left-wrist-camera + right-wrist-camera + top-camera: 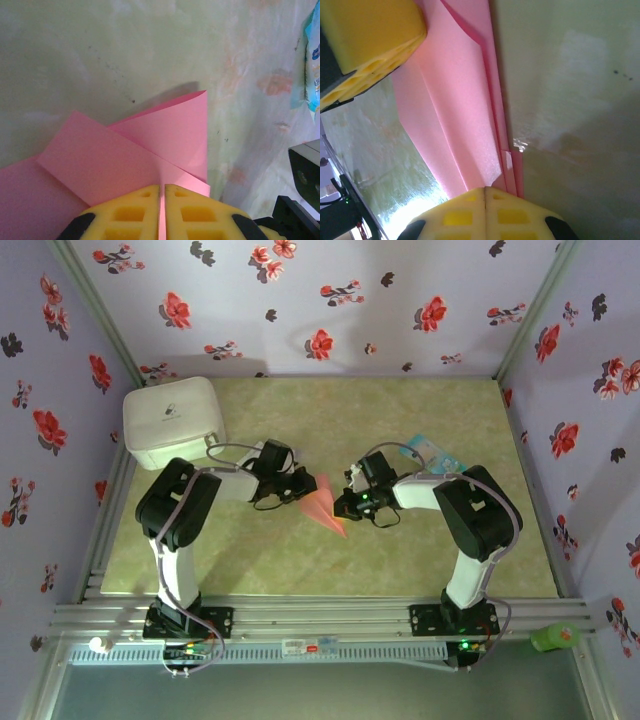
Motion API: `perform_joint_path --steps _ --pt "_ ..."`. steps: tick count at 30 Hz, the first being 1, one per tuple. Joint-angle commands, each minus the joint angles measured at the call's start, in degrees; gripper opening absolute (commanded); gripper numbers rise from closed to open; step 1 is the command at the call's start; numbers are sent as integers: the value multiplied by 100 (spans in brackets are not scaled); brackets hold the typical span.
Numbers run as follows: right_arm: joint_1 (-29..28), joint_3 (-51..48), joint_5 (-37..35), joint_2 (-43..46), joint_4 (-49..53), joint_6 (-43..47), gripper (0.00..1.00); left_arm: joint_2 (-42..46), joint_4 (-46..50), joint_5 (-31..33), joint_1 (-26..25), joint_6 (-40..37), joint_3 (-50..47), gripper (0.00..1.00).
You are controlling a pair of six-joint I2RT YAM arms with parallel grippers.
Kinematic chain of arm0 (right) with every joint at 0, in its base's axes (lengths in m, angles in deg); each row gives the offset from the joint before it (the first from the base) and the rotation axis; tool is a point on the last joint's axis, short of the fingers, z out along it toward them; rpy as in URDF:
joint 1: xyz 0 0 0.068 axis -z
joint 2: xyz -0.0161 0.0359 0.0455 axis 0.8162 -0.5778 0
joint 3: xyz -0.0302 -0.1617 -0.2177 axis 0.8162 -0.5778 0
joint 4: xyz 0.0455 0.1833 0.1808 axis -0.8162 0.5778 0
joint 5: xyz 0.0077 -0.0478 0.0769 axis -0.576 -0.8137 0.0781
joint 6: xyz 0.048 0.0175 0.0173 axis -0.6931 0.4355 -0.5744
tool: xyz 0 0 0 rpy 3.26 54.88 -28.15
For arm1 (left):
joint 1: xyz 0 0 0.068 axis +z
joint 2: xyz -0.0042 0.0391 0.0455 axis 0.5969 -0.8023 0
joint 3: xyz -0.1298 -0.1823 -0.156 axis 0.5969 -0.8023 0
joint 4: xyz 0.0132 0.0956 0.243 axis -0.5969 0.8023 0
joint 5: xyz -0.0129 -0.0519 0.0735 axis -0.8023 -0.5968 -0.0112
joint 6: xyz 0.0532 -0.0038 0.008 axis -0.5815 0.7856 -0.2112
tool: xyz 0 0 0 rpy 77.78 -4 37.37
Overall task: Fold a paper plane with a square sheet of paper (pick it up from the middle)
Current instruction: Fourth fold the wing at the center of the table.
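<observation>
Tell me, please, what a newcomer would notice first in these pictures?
The folded pink paper at the middle of the table catches the eye first, with the left gripper and the right gripper at it. Red flowers cover the lilac walls around it. A white box stands far left.

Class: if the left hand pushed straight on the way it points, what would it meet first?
Probably the folded pink paper the left hand is now at; the right hand sits just beyond, seemingly slightly aside.

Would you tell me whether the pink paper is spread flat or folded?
Folded. The pink paper shows overlapping flaps in the left wrist view, stacked edges in the right wrist view, and a pointed shape from above.
</observation>
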Motion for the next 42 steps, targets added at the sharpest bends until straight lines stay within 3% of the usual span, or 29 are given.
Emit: perform_joint_path --steps 1,6,11,21,32,42 --pt "33 -53 -50 73 417 -241 6 -213 152 187 82 -14 -172 12" --pt "8 168 145 460 343 -351 9 -191 201 187 85 -63 -198 11" --pt "-159 292 812 194 -482 -877 13 -212 309 189 87 -151 -141 11" --pt "-347 888 -22 -644 233 -635 13 -249 362 193 82 -190 -96 11" --pt "-284 -65 280 -247 -130 -639 15 -237 460 254 113 -206 -102 10" --pt "-224 -645 252 304 151 -382 16 -238 546 319 140 -231 -102 10"
